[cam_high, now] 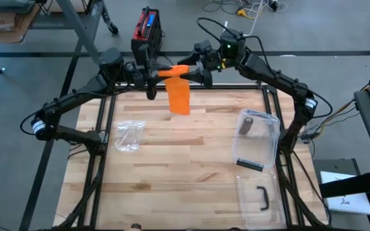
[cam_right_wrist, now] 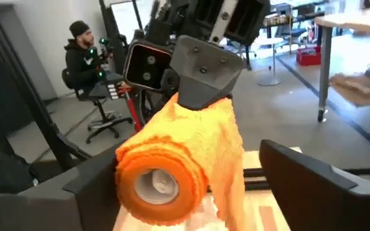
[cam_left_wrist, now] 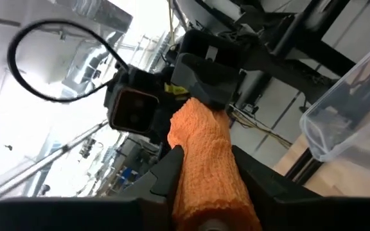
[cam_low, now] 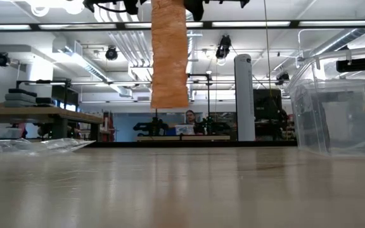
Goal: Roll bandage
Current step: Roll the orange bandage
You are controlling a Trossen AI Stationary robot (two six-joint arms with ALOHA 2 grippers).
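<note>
Hanging above the far edge of the table, at top centre of the high view, is one orange bandage (cam_high: 178, 90): its rolled part sits level between my two grippers and a loose tail drops from it toward the wood. My left gripper (cam_high: 161, 75) comes in from the left of that frame and pinches the roll's end, fingers pressed against the fabric on both sides. My right gripper (cam_high: 195, 72) comes in from the right with its fingers spread wide, the roll lying in the gap between them. On the table (cam_high: 191, 160) I count one crumpled clear plastic bag (cam_high: 127, 136) at the left of the frame, one clear plastic bin (cam_high: 257, 140) at the right, and one clear lid (cam_high: 260, 199) with a dark handle lower right. A red and black box (cam_high: 146, 31) stands on the floor beyond the table at top centre. The low view adds what the overhead cannot: the tail (cam_low: 169, 54) hangs straight down at upper centre, its lower edge well clear of the tabletop, with the bag (cam_low: 33, 145) flat at the left and the bin (cam_low: 341, 104) at the right. My right wrist view alone shows the roll's hollow core (cam_right_wrist: 158, 181) end-on, at lower centre, and one person seated on a chair (cam_right_wrist: 85, 61) at upper left. My left wrist view shows the fabric (cam_left_wrist: 207, 167) gripped between my own fingers.
</note>
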